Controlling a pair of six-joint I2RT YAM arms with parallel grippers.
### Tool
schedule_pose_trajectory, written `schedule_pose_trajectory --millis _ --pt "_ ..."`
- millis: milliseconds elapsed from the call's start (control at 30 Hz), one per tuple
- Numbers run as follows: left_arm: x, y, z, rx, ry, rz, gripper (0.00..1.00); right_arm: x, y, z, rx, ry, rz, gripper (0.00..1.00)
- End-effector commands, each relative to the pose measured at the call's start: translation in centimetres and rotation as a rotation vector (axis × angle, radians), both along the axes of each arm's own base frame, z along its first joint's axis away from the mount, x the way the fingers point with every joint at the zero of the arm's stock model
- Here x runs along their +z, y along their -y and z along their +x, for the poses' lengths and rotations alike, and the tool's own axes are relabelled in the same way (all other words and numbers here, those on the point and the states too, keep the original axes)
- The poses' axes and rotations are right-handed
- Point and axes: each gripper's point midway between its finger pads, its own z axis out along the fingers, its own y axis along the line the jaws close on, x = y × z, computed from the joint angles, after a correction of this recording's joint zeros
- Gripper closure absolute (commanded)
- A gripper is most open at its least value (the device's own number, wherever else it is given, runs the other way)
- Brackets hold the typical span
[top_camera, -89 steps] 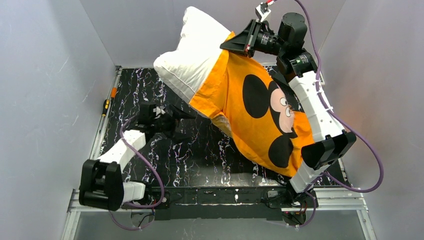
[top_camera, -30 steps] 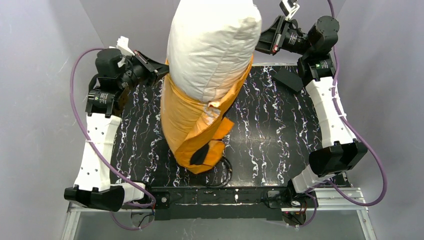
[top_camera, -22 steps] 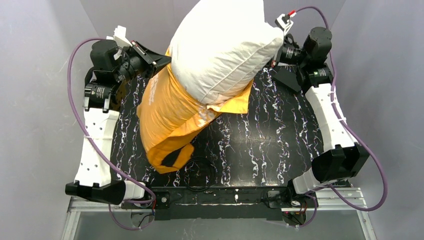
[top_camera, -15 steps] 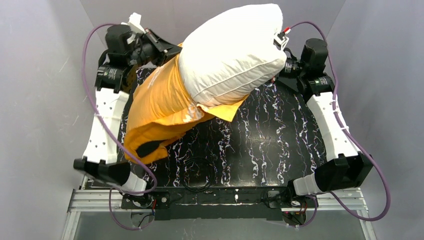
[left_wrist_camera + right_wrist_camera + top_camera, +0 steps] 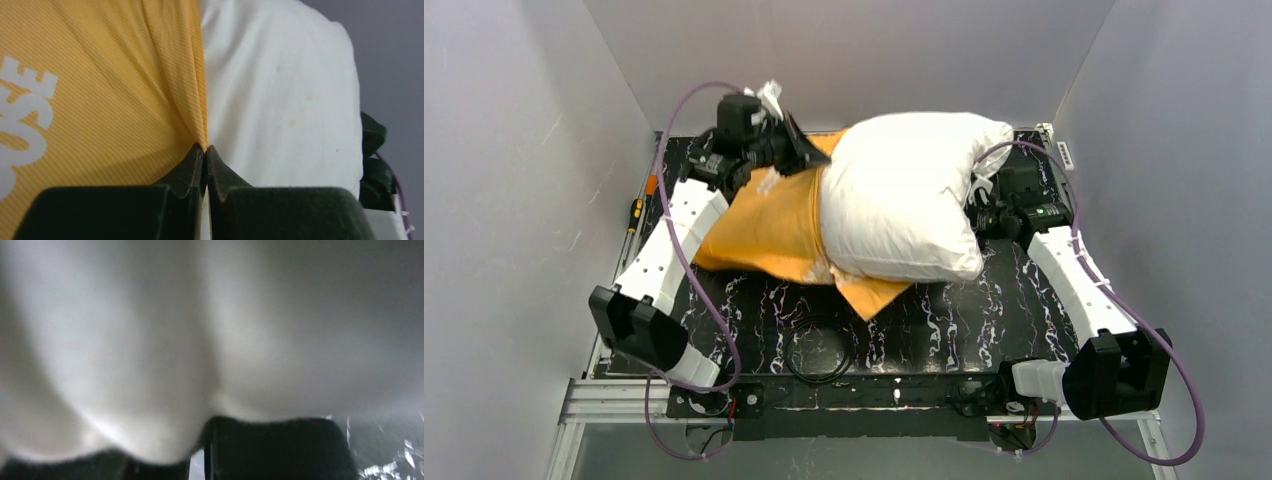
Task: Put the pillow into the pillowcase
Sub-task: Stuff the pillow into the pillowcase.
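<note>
Left tool point(image 5: 204, 148) is seen with its fingers pressed together, clamped on the orange hem of the pillowcase point(image 5: 764, 225) exactly where that hem meets the white pillow point(image 5: 899, 195). Right tool point(image 5: 206, 432) is buried against the pillow's right end. Its fingers are closed or very nearly so, and only blurred white fabric is seen around them, so whether any cloth is pinched cannot be told.

The pillow is held up above the far half of the dark marbled worktop point(image 5: 944, 320). Its left part is sheathed in the pillowcase and roughly its right half is bare. An orange flap is seen poking out from under the pillow's near edge, and white lettering is shown on the upturned side of the case.

The pillow is judged light, plump and very soft, likely to sag and bulge rather than slide, so it is best taken at a corner or a pinched seam. The thin case is best held by its hem on both sides of the mouth. The long axis is laid left to right, with the cased end pointed left and the mouth opened toward the right.
</note>
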Motion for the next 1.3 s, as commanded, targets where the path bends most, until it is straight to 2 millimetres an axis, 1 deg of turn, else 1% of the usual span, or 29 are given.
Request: schedule_pose_trajectory --millis 0,33,100,133,167,200,267,333,367,400,500,567,600,667,700,767,833,867,933,1000,1033,1067,1100,1133,1167,1200,1233,1267 --pt "-1.5 -0.4 -6.6 -0.061 0.030 -0.036 1.00 -2.2 1.2 -0.9 -0.085 -0.065 -0.123 0.73" --pt "-3.6 -0.8 -6.8 -0.033 -0.010 -0.026 1.00 -2.9 1.8 -1.0 -0.111 -0.087 -0.163 0.64" --pt "-6.7 -1.4 -7.3 0.007 -0.075 -0.010 1.00 -4.0 3.7 -1.5 -0.175 -0.132 -0.275 0.48" --pt "-7.9 -1.5 -7.5 0.013 -0.104 -0.008 1.00 -4.5 5.1 -1.6 -0.222 -0.152 -0.351 0.39" --pt "-8.6 -1.6 -7.6 0.015 -0.123 -0.006 1.00 -4.6 6.4 -1.8 -0.260 -0.171 -0.416 0.34" --pt "-9.2 -1.6 -7.7 0.015 -0.138 -0.002 1.00 -4.3 7.7 -1.9 -0.298 -0.178 -0.471 0.28" --pt "-9.5 -1.5 -7.7 0.013 -0.149 0.001 1.00 -3.2 10.0 -1.4 -0.391 -0.155 -0.556 0.21" --pt "-9.4 -1.6 -7.5 0.017 -0.147 0.012 1.00 -1.6 12.0 -0.7 -0.478 -0.111 -0.610 0.19" --pt "-9.1 -1.5 -7.3 0.015 -0.140 0.013 1.00 -0.4 12.9 -0.1 -0.525 -0.081 -0.626 0.19" --pt "-8.9 -1.5 -7.2 0.014 -0.135 0.016 1.00 1.3 13.8 0.7 -0.576 -0.037 -0.633 0.18" --pt "-8.6 -1.3 -6.8 0.008 -0.132 0.019 1.00 4.8 15.9 2.2 -0.694 0.067 -0.663 0.17" --pt "-8.5 -1.0 -6.5 0.000 -0.134 0.011 1.00 6.1 16.3 3.2 -0.725 0.113 -0.653 0.14" --pt "-8.5 -0.8 -6.5 -0.006 -0.137 0.004 1.00 5.9 16.1 3.6 -0.714 0.110 -0.636 0.13" --pt "-8.4 -0.4 -6.4 -0.020 -0.143 -0.007 1.00 4.3 14.8 4.0 -0.651 0.046 -0.561 0.11" --pt "-8.4 -0.3 -6.4 -0.028 -0.148 -0.012 1.00 3.3 13.7 4.0 -0.613 -0.001 -0.497 0.11" --pt "-8.2 0.0 -6.4 -0.040 -0.153 -0.021 1.00 1.4 11.7 4.3 -0.556 -0.072 -0.354 0.06" --pt "-7.9 0.4 -6.3 -0.055 -0.160 -0.042 1.00 -0.3 9.0 3.9 -0.484 -0.157 -0.204 0.04" --pt "-7.6 0.8 -6.4 -0.068 -0.161 -0.054 1.00 -0.9 7.5 3.8 -0.448 -0.192 -0.110 0.04" --pt "-7.0 1.7 -6.6 -0.102 -0.166 -0.077 1.00 -1.7 5.3 3.6 -0.416 -0.239 0.051 0.04" --pt "-6.1 3.2 -7.1 -0.156 -0.170 -0.102 1.00 -1.7 3.6 3.9 -0.398 -0.257 0.206 0.04" --pt "-5.7 4.3 -7.4 -0.189 -0.170 -0.114 1.00 -1.7 2.4 3.5 -0.372 -0.274 0.273 0.06" --pt "-4.9 5.5 -8.0 -0.228 -0.164 -0.131 1.00 -1.1 1.4 3.8 -0.352 -0.254 0.332 0.09" --pt "-4.2 7.0 -8.9 -0.277 -0.161 -0.147 1.00 -0.1 0.6 4.1 -0.350 -0.256 0.397 0.16" --pt "-3.3 8.4 -9.7 -0.320 -0.156 -0.166 1.00 0.7 -0.3 4.3 -0.330 -0.233 0.444 0.27" --pt "-2.0 9.9 -10.4 -0.363 -0.144 -0.190 1.00 1.4 -1.0 4.4 -0.311 -0.212 0.479 0.42" --pt "-1.2 11.5 -11.3 -0.411 -0.146 -0.210 1.00 2.1 -1.7 4.4 -0.293 -0.197 0.504 0.56" --pt "-0.1 13.0 -12.2 -0.460 -0.144 -0.235 1.00 2.6 -2.4 4.3 -0.277 -0.181 0.522 0.65" --pt "0.9 14.6 -13.0 -0.508 -0.147 -0.260 1.00 3.3 -3.2 4.3 -0.252 -0.157 0.542 0.73"
